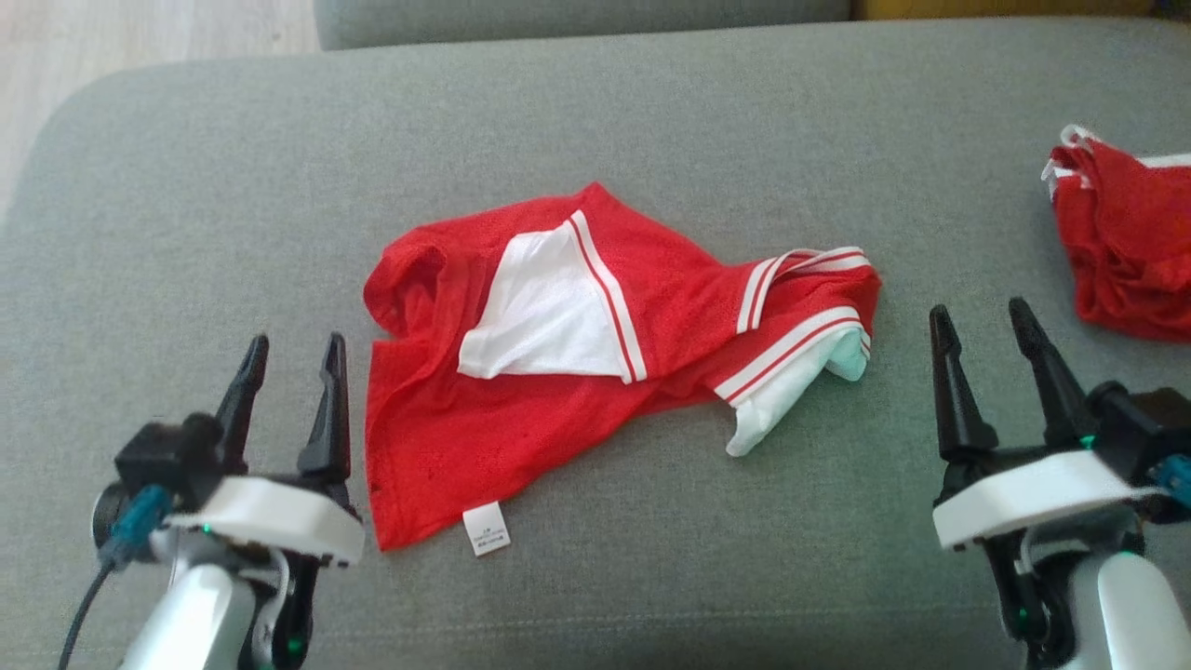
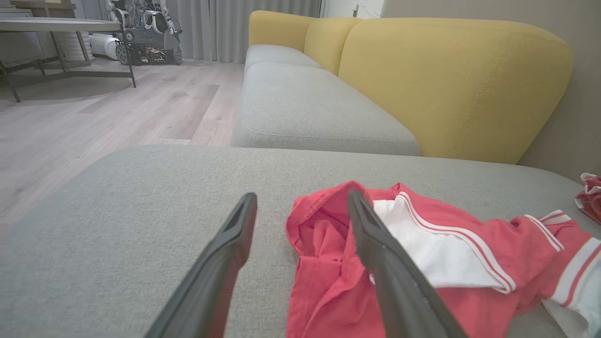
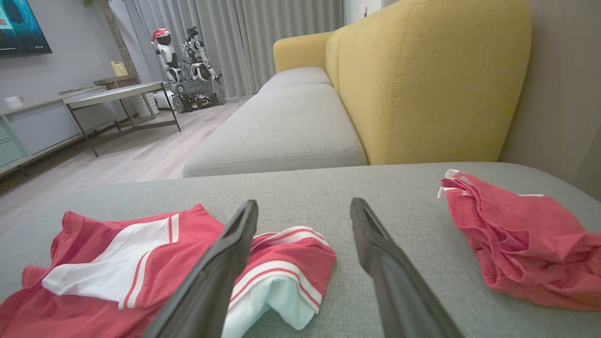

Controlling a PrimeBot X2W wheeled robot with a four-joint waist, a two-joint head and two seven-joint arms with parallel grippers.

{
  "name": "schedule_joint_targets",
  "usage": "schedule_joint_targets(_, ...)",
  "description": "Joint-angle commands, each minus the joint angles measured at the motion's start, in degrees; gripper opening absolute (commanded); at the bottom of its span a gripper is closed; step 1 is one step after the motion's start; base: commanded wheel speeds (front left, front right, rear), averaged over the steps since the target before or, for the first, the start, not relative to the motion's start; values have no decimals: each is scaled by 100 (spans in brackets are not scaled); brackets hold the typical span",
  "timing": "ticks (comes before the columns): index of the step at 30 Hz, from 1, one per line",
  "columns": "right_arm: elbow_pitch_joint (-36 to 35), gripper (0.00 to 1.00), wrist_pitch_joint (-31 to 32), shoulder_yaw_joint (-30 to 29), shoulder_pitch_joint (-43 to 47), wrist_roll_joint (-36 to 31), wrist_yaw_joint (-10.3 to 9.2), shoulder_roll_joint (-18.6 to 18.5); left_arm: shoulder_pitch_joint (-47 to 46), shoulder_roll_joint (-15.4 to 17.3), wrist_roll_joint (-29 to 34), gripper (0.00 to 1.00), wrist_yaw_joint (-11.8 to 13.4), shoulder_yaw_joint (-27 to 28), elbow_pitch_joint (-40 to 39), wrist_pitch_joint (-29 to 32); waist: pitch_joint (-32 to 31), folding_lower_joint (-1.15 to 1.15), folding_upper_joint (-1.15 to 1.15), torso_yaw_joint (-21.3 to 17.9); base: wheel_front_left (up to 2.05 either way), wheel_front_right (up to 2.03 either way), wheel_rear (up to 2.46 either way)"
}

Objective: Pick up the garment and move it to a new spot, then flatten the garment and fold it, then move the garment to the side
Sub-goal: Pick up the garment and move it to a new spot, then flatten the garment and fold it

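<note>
**Head view.** The garment [image 1: 484, 437], a red mesh sports piece with white-striped trim (shirt or shorts, I cannot tell), lies crumpled in the middle of the grey sofa cushion [image 1: 651, 121]. Its long axis runs across the view, tilted. The care label [image 1: 487, 529] marks the near-left corner, and the striped end [image 1: 800, 326] points to the robot's right. A white panel [image 1: 549, 316] is turned over on top.

The left tool [image 1: 297, 339] stands just beside the garment's left edge, jaws wide apart and holding nothing. The right tool [image 1: 979, 308] stands near the striped end but apart from it, also spread and empty. A second red garment [image 1: 1126, 242] lies at the far right, well apart.

**Left wrist view.** One finger lines up with the bunched red hem; contact cannot be confirmed. Judgement: a pinch here may catch only the top layer. The piece would then unroll or drag when lifted, and the white panel would stay folded over.

**Right wrist view.** The striped end, with its pale lining showing, lies just left of the fingers. The second red garment lies to their right.

Judgement: the two pieces look alike, so a drift to the right risks seizing the wrong one. Fingers driven down hard could sink into the soft cushion or snag the mesh. Uneven grips at the two ends would twist the cloth along its long axis and hamper flattening.
</note>
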Motion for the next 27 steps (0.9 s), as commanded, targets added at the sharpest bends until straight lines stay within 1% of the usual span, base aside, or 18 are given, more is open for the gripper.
schedule_joint_targets(1, -216, 100, 38, 106, -13, -59, 37, -23, -108, 167, -12, 100, 38, 270, -236, -60, -79, 0, 0, 27, 0, 0, 0)
schedule_joint_targets(7, -140, 100, 62, 117, 200, -13, 37, -23, 251, 152, 49, 100, 76, 345, -420, -67, -287, 0, 0, 24, 0, 0, 0)
schedule_joint_targets(14, -129, 100, 113, 206, 409, 23, 37, -23, 605, 160, 115, 100, 133, 295, -516, -68, -478, 0, 0, -7, 0, 0, 0)
schedule_joint_targets(27, -202, 100, 192, 239, 468, -4, 37, -23, 665, 206, 113, 100, 199, 285, -573, -62, -489, 0, 0, 0, 0, 0, 0)
